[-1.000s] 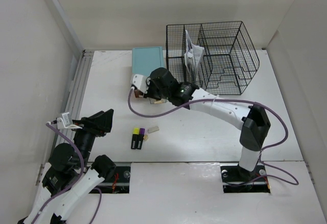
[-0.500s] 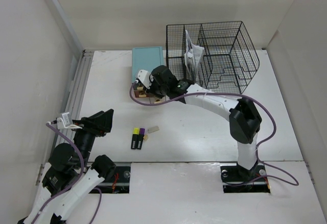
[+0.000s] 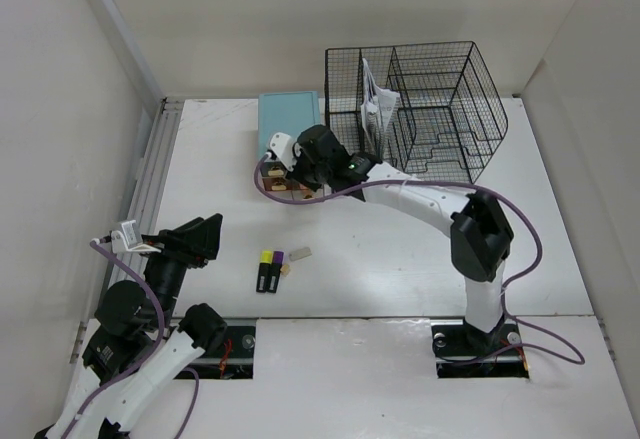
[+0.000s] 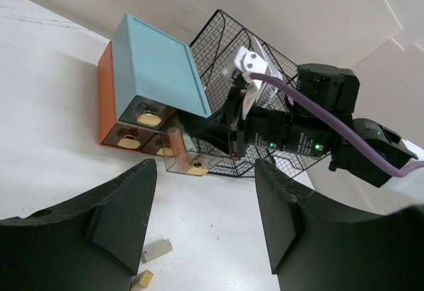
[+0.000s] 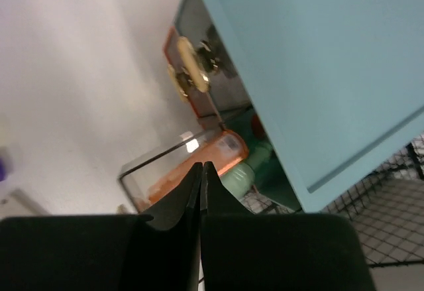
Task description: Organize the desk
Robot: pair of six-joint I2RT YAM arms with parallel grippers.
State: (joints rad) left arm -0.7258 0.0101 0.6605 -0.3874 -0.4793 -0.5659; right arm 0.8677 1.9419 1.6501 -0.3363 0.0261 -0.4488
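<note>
White surface (image 3: 400, 259) seen from above. At its far middle sits a teal-topped drawer box (image 3: 290, 119), just left of a black wire rack (image 3: 430, 109). The right tool (image 5: 201, 172), fingers pressed together, is at the box's pulled-out clear drawer (image 4: 186, 159). The left tool (image 4: 205, 168), fingers wide apart, hangs over the near left side, near two markers (image 3: 268, 274)

The table (image 3: 400, 259) is seen as a large, flat, matte-white rectangular top, lying level and filling most of the overhead view. A grey metal rail (image 3: 150, 189) is fitted along its left edge.
</note>
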